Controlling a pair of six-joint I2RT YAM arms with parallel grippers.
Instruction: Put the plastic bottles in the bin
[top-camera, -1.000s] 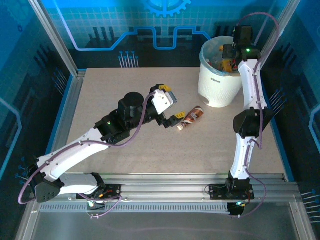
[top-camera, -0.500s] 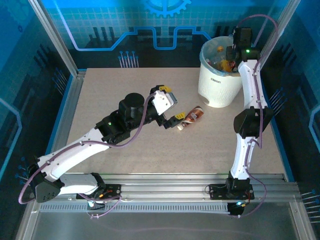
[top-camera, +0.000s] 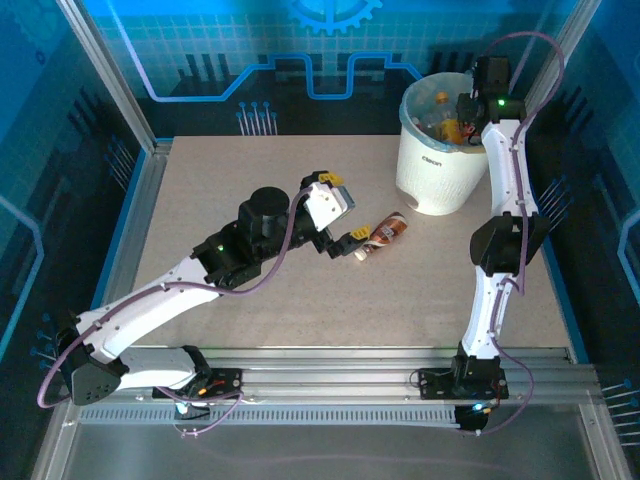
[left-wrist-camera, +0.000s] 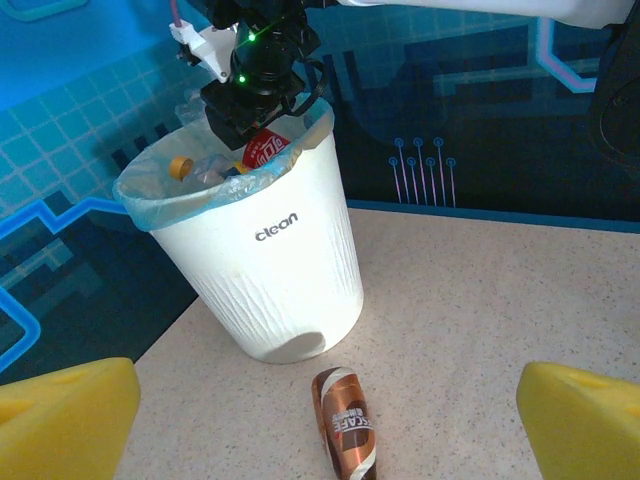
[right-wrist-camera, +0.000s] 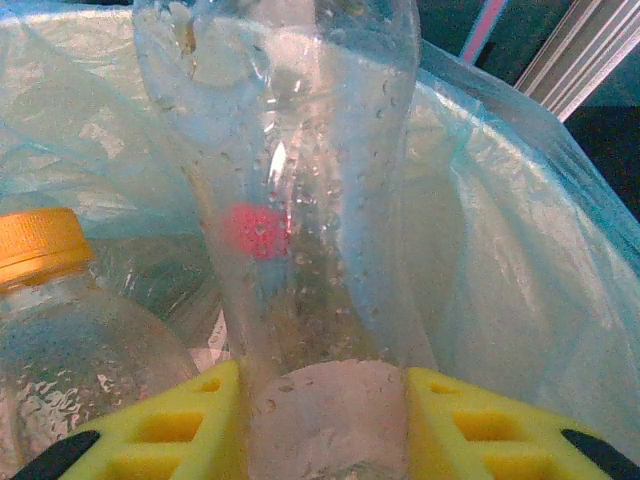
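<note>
- Right gripper (right-wrist-camera: 325, 425) clenched on clear bottle (right-wrist-camera: 300, 200), held over the bin (left-wrist-camera: 290, 270).
- Left gripper (left-wrist-camera: 320, 415) spread wide; brown bottle (left-wrist-camera: 345, 430) lies on table (left-wrist-camera: 500, 300) just ahead, facing the gap.

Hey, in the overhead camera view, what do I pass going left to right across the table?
Left hand, open → brown bottle lying flat → bin. The right hand, shut on a clear bottle, overlaps the bin, so I left it out.

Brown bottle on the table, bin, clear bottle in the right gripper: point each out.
brown bottle (left-wrist-camera: 347, 428): left wrist view, on its label.
bin (left-wrist-camera: 285, 295): left wrist view, white outer wall.
clear bottle (right-wrist-camera: 300, 180): right wrist view, mid body.
</note>
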